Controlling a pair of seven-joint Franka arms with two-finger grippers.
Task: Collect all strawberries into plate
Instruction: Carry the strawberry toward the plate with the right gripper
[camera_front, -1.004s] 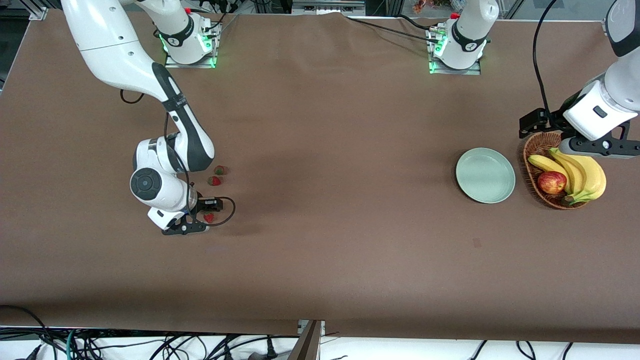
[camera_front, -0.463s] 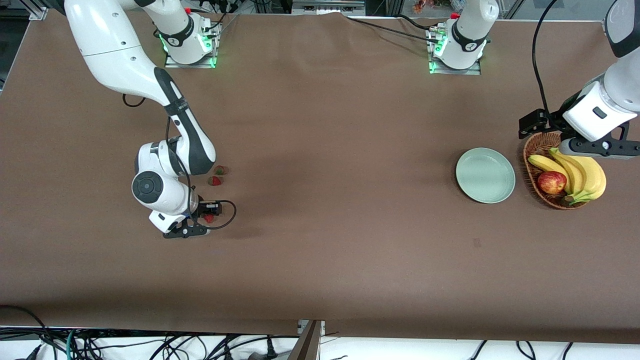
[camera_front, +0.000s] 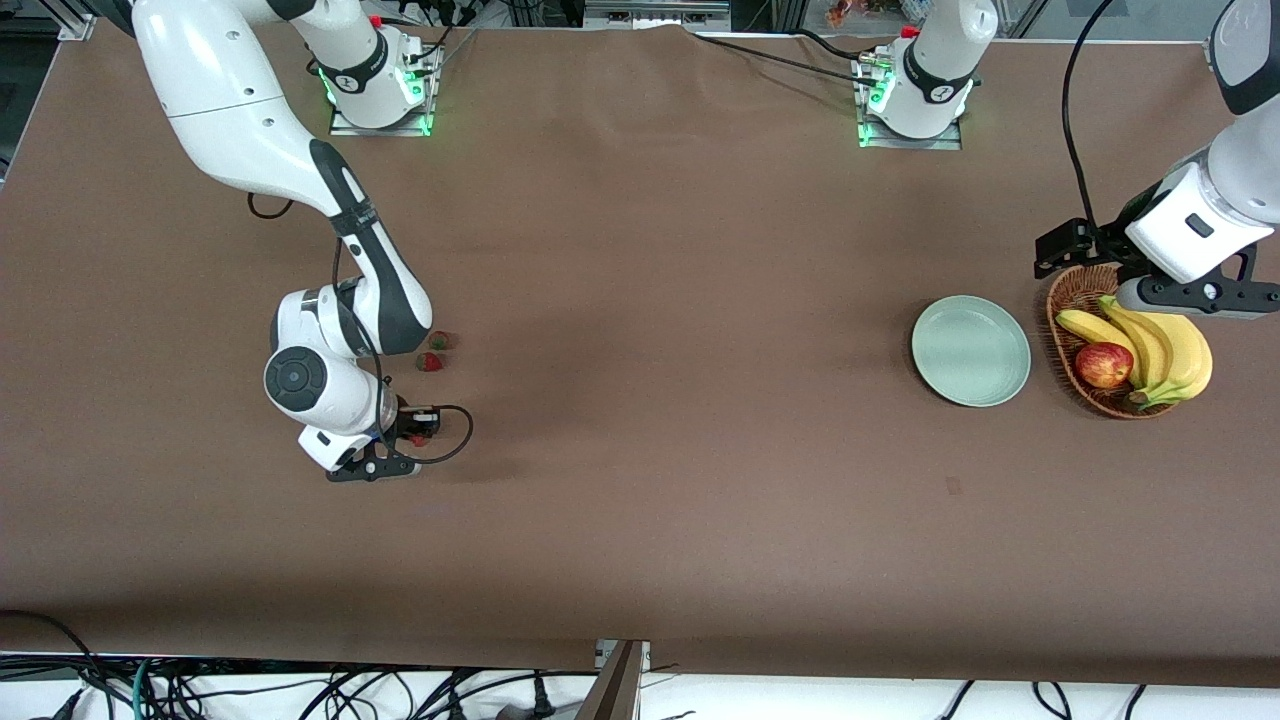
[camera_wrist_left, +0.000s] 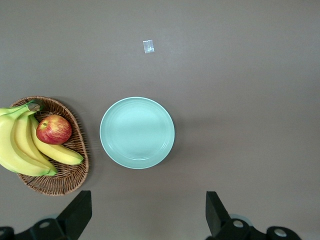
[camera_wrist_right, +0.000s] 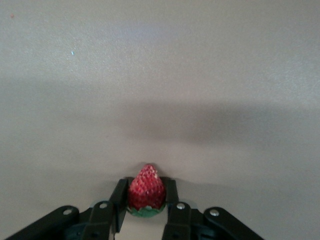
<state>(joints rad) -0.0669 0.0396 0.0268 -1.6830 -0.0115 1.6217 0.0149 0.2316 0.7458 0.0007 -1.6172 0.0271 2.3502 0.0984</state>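
The right gripper (camera_wrist_right: 146, 212) pinches one strawberry (camera_wrist_right: 146, 193) by its leafy base, so it may slip when lifted, while the waiting left gripper (camera_wrist_left: 145, 215) over the basket (camera_wrist_left: 75, 170) stands wide open and empty.

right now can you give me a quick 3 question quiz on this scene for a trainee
1. True or false: the plate already holds a strawberry.
2. What is the right gripper shut on? A) apple B) strawberry C) banana
3. How many strawberries lie loose on the table, and where?

Key:
1. False: the plate is bare.
2. B
3. Two, side by side, farther from the front camera than the right gripper. The left gripper waits open above the plate and basket.
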